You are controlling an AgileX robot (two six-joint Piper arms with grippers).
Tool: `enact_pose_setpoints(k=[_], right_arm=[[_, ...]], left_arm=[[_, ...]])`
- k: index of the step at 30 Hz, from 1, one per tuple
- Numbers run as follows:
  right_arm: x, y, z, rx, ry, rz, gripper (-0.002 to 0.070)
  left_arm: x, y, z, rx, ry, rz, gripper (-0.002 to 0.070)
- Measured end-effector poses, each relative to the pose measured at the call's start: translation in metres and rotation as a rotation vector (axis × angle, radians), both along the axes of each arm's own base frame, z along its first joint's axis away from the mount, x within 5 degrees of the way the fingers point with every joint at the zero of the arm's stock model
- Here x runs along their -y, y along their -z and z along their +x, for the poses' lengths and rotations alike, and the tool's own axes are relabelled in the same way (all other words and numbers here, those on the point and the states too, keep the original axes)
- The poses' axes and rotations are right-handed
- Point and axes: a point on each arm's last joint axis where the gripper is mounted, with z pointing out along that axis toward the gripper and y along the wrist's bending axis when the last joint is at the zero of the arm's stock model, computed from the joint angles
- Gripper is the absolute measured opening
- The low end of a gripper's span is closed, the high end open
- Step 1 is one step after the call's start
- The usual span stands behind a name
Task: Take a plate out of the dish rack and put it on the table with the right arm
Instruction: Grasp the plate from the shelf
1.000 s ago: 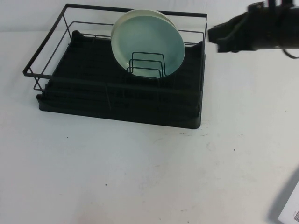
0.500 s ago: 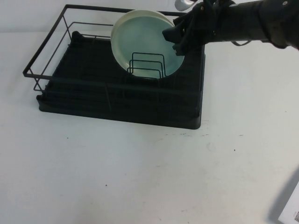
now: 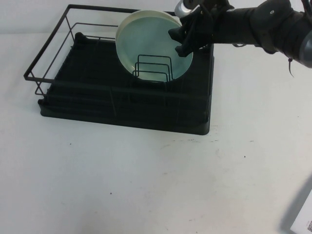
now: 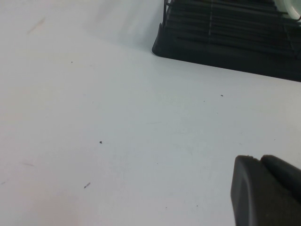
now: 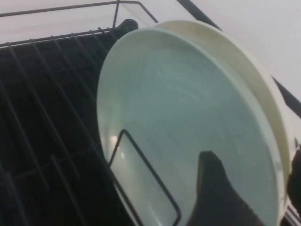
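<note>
Since the previous frame my right end effector (image 3: 184,43) has edged slightly farther over the rack. My left end effector (image 4: 265,188) hangs low over the near table (image 3: 146,185); its state I cannot tell. Farther off, the plate (image 3: 148,41) stands on edge in the dish rack (image 3: 122,105), leaning against a cream plate (image 5: 244,61) behind. My right fingers (image 5: 216,193) are spread, straddling its right rim. Judged light, rigid, smooth: pinch the rim squarely.
</note>
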Motion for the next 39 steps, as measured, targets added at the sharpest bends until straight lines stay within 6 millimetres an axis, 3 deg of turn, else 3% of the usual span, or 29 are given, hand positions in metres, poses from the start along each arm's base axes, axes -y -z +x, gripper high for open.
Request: enact_pose_setpoints(k=[24,27,34,39], right_arm=[[-0.003,0.035,0.028,0.045,0.079,-0.041,0.0293],[-0.002,0.035,0.029,0.046,0.083,-0.039,0.0252],[-0.002,0.034,0.029,0.051,0.092,-0.036,0.0076],[-0.001,0.034,0.030,0.063,0.103,-0.040,0.0051]], left_arm=[[0.000,0.000,0.000,0.000,0.000,0.000,-0.0006],[0.000,0.000,0.000,0.000,0.000,0.000,-0.0006],[0.000,0.000,0.000,0.000,0.000,0.000,-0.0006],[0.000,0.000,0.000,0.000,0.000,0.000,-0.0006]])
